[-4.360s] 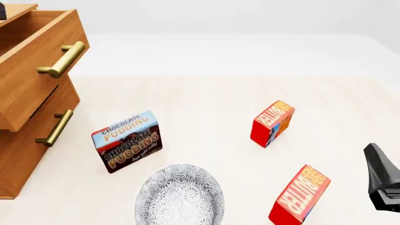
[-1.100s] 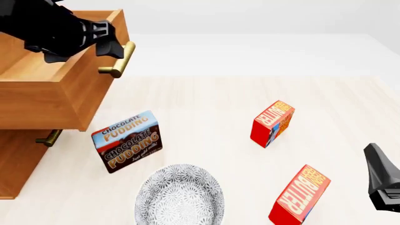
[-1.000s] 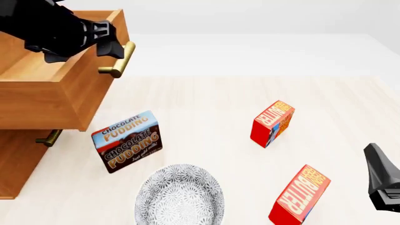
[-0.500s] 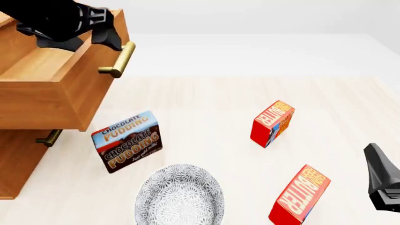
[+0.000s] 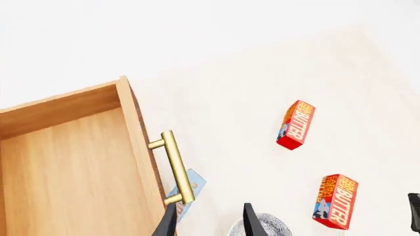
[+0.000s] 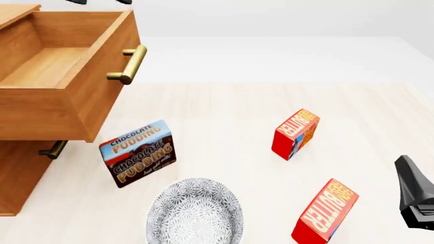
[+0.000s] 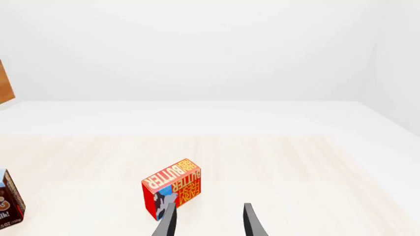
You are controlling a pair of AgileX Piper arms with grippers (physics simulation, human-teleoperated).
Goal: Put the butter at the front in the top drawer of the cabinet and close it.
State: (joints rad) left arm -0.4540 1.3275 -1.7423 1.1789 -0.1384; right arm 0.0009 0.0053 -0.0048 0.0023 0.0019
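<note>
On the worktop (image 6: 224, 107) we leave the front butter (image 6: 324, 211) near our spread, empty right claw (image 7: 207, 221); top drawer (image 6: 61, 76) gapes, ready.

Cabinet (image 6: 20, 173) and top drawer (image 6: 64, 96): warm brown wood, smooth, matt, visible grain. Drawer handle (image 6: 129, 64): brass-look metal, satin sheen. Table (image 6: 224, 107): pale wood grain, matt. Butter (image 6: 326, 211) and pudding box (image 6: 137, 152): printed cardboard, slight gloss. Plate (image 6: 195, 213): grey-white patterned, ceramic-looking.
</note>
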